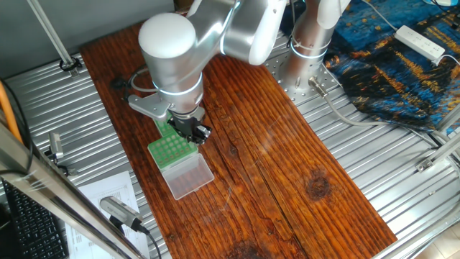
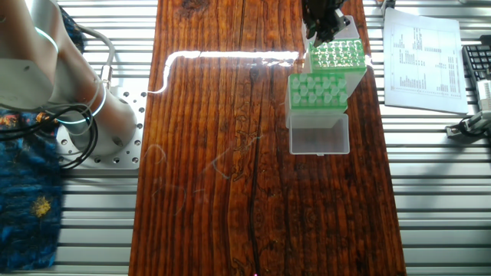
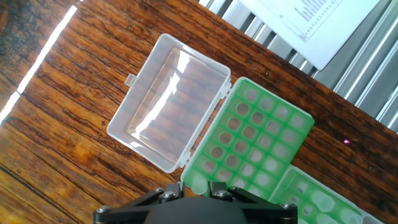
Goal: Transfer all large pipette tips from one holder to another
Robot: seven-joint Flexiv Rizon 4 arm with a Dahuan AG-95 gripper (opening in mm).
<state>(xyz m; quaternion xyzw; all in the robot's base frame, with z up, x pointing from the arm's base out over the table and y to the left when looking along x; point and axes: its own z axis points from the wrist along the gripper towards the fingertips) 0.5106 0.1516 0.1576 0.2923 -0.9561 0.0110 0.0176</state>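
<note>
Looking down in one fixed view, the big silver arm (image 1: 176,57) hangs over a brown wooden board (image 1: 287,165). Its dark gripper (image 1: 192,131) sits just above a green rack (image 1: 171,150). A clear lid (image 1: 188,176) lies open on the near side of the rack. The arm hides the far rack, and the tips are too small to make out here.

In the other fixed view, two green racks sit end to end. The far rack (image 2: 337,57) is partly under the gripper (image 2: 321,29). The near rack (image 2: 318,90) has the clear lid (image 2: 319,138) lying open in front of it. Pale round spots fill the holes of both, but I cannot tell tips from bare holes.

In the hand view, the rack (image 3: 252,146) shows rows of round holes. Some look pale and filled, like pipette tips (image 3: 198,182) standing straight with their wide ends up. The clear lid (image 3: 168,102) is empty. A second rack (image 3: 323,199) is cut off at the bottom right. The two dark fingers of the gripper (image 3: 193,202) show, with a small gap between them. A white paper (image 3: 311,25) lies on the far side.
</note>
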